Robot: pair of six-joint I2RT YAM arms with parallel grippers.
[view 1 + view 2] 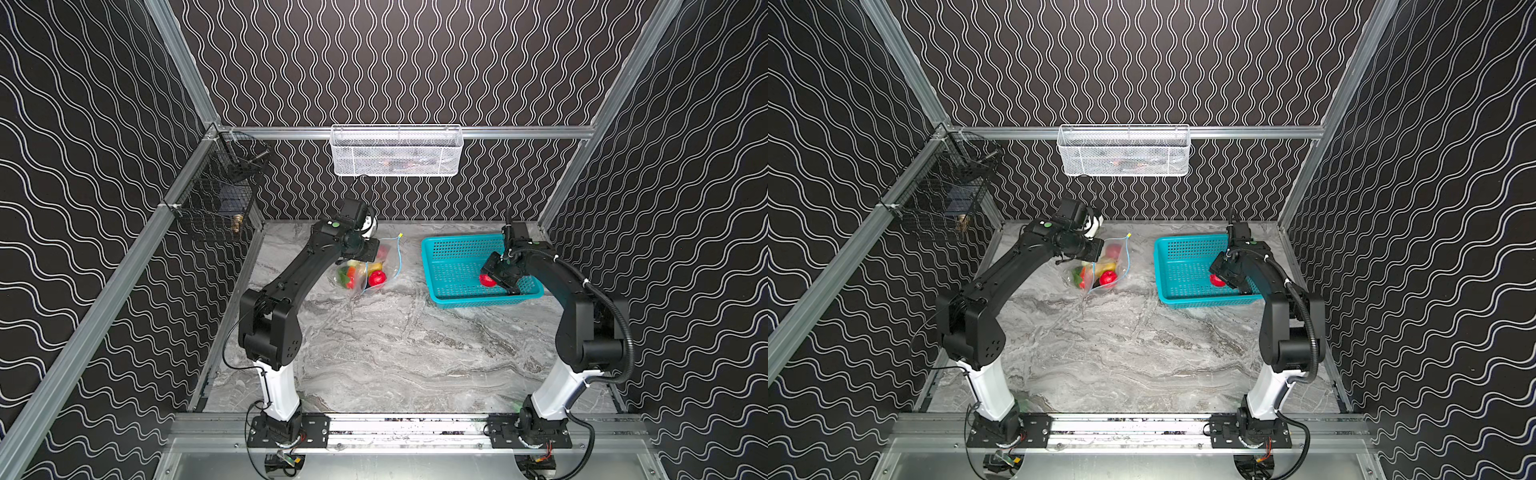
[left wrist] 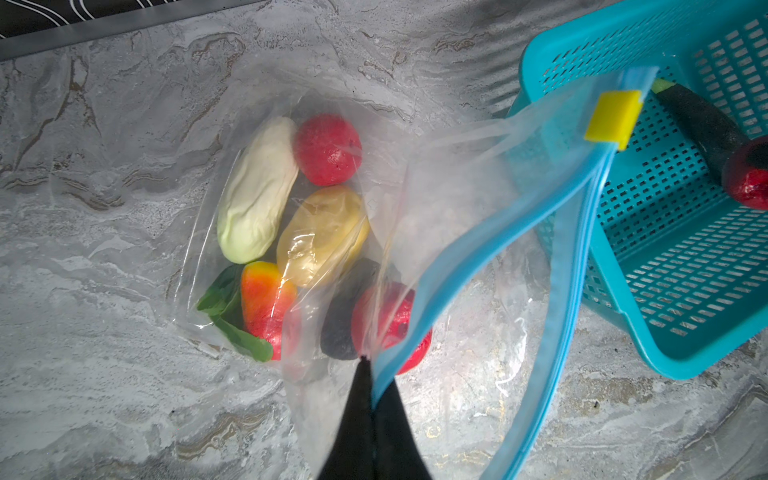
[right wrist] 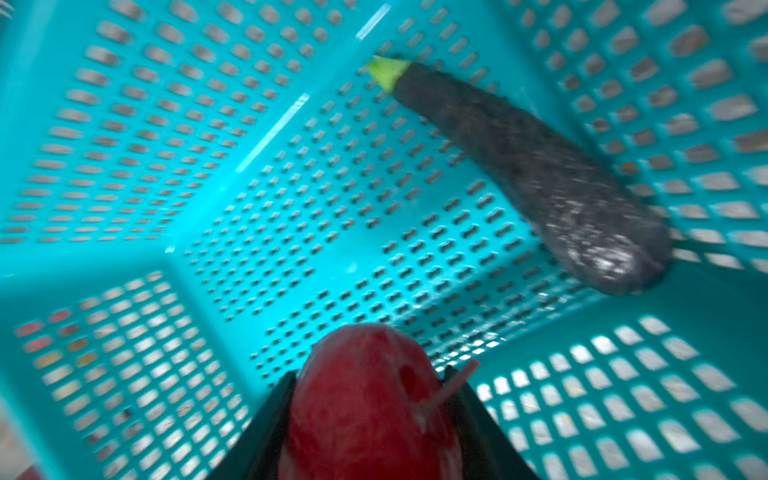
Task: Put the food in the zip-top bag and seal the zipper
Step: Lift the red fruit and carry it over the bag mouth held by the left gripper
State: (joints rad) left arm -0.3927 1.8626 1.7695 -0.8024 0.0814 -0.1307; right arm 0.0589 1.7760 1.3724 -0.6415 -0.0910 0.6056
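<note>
Lifting the red fruit (image 3: 365,399) clamped in your right fingers (image 1: 491,273) clear of the basket (image 3: 124,166), carry it to the zip-top bag (image 2: 457,187), whose zipper (image 2: 478,257) your closed left fingers (image 2: 368,376) pinch open; release just beyond them.

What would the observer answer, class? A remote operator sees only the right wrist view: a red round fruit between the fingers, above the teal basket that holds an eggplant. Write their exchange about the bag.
Operator: My red round fruit is gripped. Is the bag open?
Observer: Yes. The left gripper pinches one lip of the zip-top bag, and its mouth gapes.
Operator: Where is the slider?
Observer: The yellow slider tab sits at the zipper end away from that pinch.
</note>
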